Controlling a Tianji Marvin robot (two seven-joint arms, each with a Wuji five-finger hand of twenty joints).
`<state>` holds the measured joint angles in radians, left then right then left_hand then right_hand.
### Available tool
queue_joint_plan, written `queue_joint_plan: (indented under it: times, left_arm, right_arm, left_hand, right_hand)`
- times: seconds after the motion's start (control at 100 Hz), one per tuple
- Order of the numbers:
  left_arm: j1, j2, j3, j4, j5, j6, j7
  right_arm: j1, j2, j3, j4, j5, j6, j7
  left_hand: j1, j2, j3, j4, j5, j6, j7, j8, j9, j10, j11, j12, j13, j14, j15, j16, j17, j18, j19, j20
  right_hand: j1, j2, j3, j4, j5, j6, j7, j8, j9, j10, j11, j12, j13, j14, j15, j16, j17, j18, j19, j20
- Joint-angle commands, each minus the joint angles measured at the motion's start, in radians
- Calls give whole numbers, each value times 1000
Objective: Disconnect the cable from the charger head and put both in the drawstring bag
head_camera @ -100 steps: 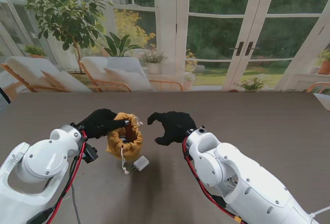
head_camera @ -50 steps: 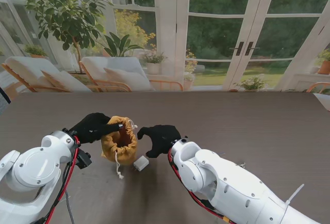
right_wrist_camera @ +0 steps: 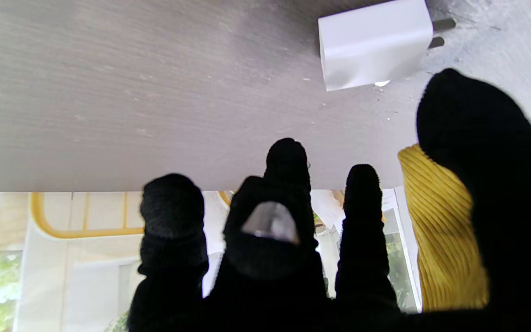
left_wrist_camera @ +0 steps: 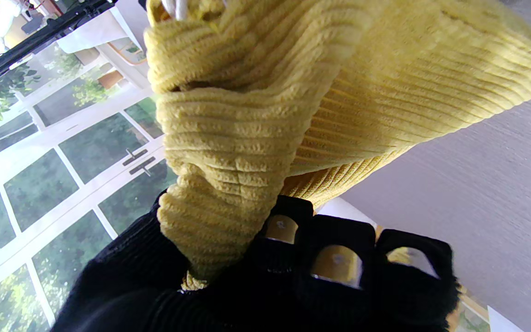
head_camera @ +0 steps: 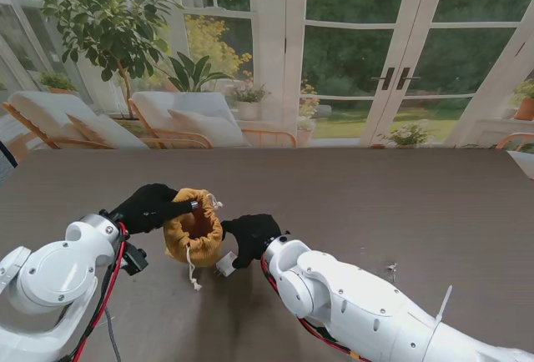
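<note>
A yellow knitted drawstring bag (head_camera: 193, 230) stands on the brown table with its mouth open. My left hand (head_camera: 153, 205), in a black glove, is shut on the bag's rim, and the bag's fabric (left_wrist_camera: 265, 124) fills the left wrist view. The white charger head (head_camera: 225, 264) lies on the table just nearer to me than the bag, prongs showing on the charger head (right_wrist_camera: 374, 44) in the right wrist view. My right hand (head_camera: 250, 237) hovers over the charger with fingers (right_wrist_camera: 286, 170) spread, holding nothing. No cable shows outside the bag; the white cord (head_camera: 190, 266) is the bag's drawstring.
The brown table (head_camera: 400, 203) stretches far to the right and back. A small pale object (head_camera: 390, 270) lies on it just beyond my right forearm. Windows and patio furniture stand behind the table's far edge.
My right hand has moved left and nearer to me, coming down over the charger head. The left hand has drawn the bag slightly left and kept hold of it.
</note>
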<state>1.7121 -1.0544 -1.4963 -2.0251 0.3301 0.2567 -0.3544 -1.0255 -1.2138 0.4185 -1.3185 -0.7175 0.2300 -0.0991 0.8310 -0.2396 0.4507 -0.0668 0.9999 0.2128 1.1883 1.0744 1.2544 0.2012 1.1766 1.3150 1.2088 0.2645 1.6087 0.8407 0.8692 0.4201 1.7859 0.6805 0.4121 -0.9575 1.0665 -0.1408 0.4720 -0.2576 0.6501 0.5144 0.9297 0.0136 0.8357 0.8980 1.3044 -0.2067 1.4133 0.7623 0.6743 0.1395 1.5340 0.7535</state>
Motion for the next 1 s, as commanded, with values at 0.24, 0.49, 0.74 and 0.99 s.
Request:
queue_joint_plan:
  times: [0.24,0.49,0.74,0.99]
  left_arm:
    - [7,-4,-6,-11,-11,6,-21]
    - [11,-4,-9,-13,-17,7,-24]
    - [13,-3,-11,-15,-18,11,-27]
    - [12,-3,-8,-15,-23,19,-28]
  right_arm:
    - [28,-50,-54,108,7,-23,-47]
    - [42,-75,-84,175,3,-40,-93]
    - [50,-100,-105,225,-3,-42,-137]
    - [63,-112,-122,250,12,-48,-126]
  left_hand:
    - [26,59,-3,-3,-12,124,-13,13,-14,-4,3,22,-8,-52,22,11,-7,10,55,34]
    - [28,60,-6,-3,-13,125,-13,13,-14,-4,3,22,-8,-52,22,11,-7,10,53,39]
    - [28,60,-7,-3,-13,122,-13,13,-14,-4,3,22,-8,-52,22,11,-5,9,53,43]
    - [27,61,-7,-3,-12,122,-13,13,-12,-4,2,21,-5,-54,22,10,-2,9,55,46]
  right_hand:
    - [-22,-118,76,-41,42,-31,57,0,51,-37,36,33,24,-67,66,36,451,-36,77,33]
    - [-16,-154,93,-48,78,-32,78,2,70,-43,48,40,24,-83,87,50,455,-46,93,32]
    - [-4,-168,107,-51,95,-30,90,-1,100,-52,62,46,24,-100,109,68,461,-67,117,32]
    - [14,-161,107,-47,85,-28,68,-19,105,-55,62,49,25,-108,113,73,461,-71,121,27]
